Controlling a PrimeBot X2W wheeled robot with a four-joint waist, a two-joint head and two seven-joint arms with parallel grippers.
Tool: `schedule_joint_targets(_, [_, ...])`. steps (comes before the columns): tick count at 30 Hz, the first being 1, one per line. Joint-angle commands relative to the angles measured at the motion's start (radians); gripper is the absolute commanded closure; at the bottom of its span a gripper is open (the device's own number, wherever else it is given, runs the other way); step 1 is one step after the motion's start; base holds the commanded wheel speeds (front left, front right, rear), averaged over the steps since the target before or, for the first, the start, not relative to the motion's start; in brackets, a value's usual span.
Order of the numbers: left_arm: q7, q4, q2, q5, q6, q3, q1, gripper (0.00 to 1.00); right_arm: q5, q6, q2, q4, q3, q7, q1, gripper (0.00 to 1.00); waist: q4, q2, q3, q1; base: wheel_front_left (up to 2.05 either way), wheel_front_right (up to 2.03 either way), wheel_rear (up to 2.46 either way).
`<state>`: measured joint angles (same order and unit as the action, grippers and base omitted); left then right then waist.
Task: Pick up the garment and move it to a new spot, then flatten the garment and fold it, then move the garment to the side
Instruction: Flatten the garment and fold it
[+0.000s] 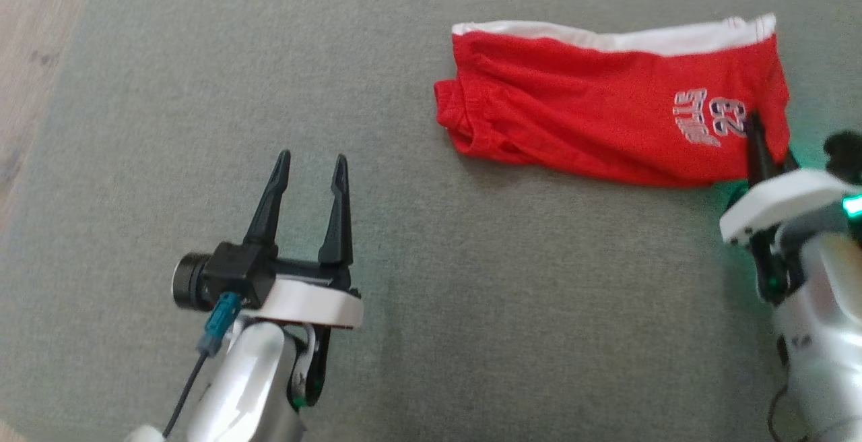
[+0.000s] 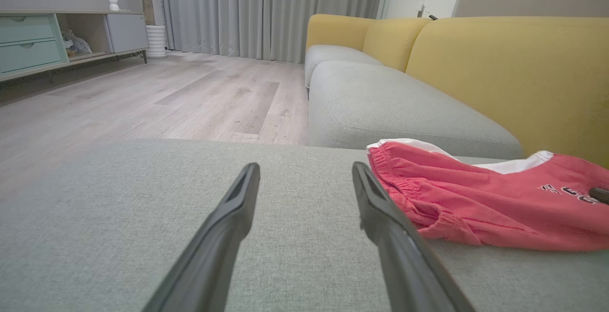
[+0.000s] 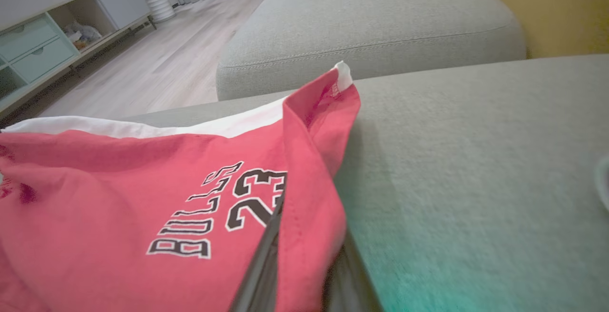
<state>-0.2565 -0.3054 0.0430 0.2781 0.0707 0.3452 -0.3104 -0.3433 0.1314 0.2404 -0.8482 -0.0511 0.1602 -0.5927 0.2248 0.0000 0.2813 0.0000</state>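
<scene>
Head view looks down; wrist views skim low across the cushion (image 1: 202, 91), sharing the garment (image 2: 476, 207).

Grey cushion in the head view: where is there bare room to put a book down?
Bare: the wide stretch left of the red shorts, beyond the open left gripper, and the strip between the grippers. Crowded: the far right, where the right gripper pinches the shorts' edge.

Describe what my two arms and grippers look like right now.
Left gripper: two long, dark, tapered fingers on a white wrist ring, a black camera block beside it, a teal plug with a dark cable, and a glossy silver forearm. Right gripper: the same dark fingers, white wrist plate and silver forearm, with a green light glowing at the wrist.
</scene>
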Motion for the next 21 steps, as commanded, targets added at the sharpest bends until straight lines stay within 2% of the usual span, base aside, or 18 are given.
schedule_joint_targets(1, [-0.005,0.025,0.007,-0.009,0.004,-0.042,0.010,0.00,-0.015,-0.001,0.002,0.040,-0.005,0.019,0.031,1.00,-0.023,0.0000,-0.029,0.0000,0.00,0.00,0.00])
schedule_joint_targets(11, [-0.005,0.007,0.007,-0.019,-0.007,-0.050,0.050,0.00,-0.001,-0.001,0.011,0.072,0.103,0.023,0.157,1.00,-0.064,0.0000,-0.091,0.0000,0.00,0.00,0.00])
schedule_joint_targets(16, [-0.005,0.001,0.007,-0.018,-0.013,-0.032,0.046,0.00,0.018,-0.001,0.002,0.092,0.141,0.009,0.171,1.00,-0.050,0.0000,-0.094,0.0000,0.00,0.00,0.00])
schedule_joint_targets(21, [-0.005,-0.014,0.007,-0.018,-0.015,-0.019,0.046,0.00,0.041,-0.001,-0.033,0.129,0.121,0.000,0.139,1.00,-0.025,0.0000,-0.120,0.0000,0.00,0.00,0.00])
